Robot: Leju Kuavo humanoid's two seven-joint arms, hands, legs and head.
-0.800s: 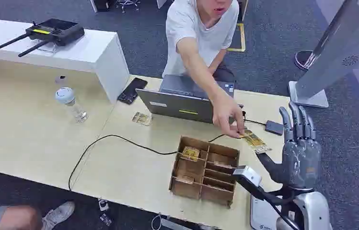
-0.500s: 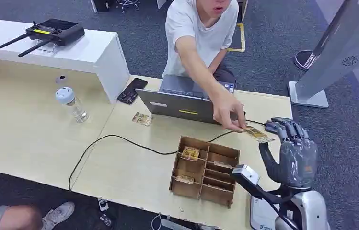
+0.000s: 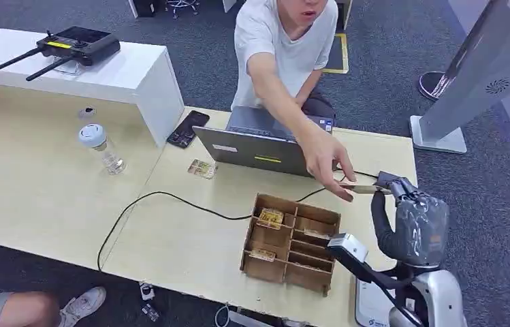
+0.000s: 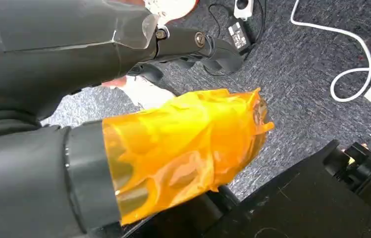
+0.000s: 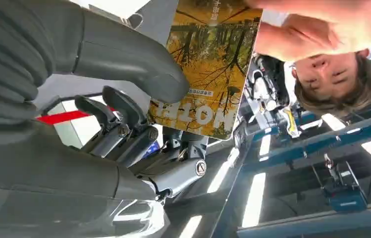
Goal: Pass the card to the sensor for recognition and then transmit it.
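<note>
A yellow card (image 3: 361, 189) printed with an autumn scene is held level above the table's right end. My right hand (image 3: 415, 225) pinches its near end, fingers curled in. In the right wrist view the grey thumb (image 5: 138, 69) presses on the card (image 5: 208, 64) with the dark fingers (image 5: 119, 116) under it. A person's hand (image 3: 327, 160) grips the far end of the card, also seen in the right wrist view (image 5: 322, 25). In the left wrist view my left hand (image 4: 183, 144) appears as a dark cover wrapped in orange film, hanging over grey carpet, its dark fingers showing at the top.
A wooden compartment tray (image 3: 297, 202) with several cards sits left of my right hand. Behind it are a laptop (image 3: 259, 146), a phone (image 3: 187, 128), a loose card (image 3: 201, 168) and a bottle (image 3: 102, 146). A small dark box (image 3: 383, 178) on a cable peeks out beside my fingers.
My right hand went from upright with straight fingers to curled over, and it has closed on the card that the person held out. The card stayed above the table.
</note>
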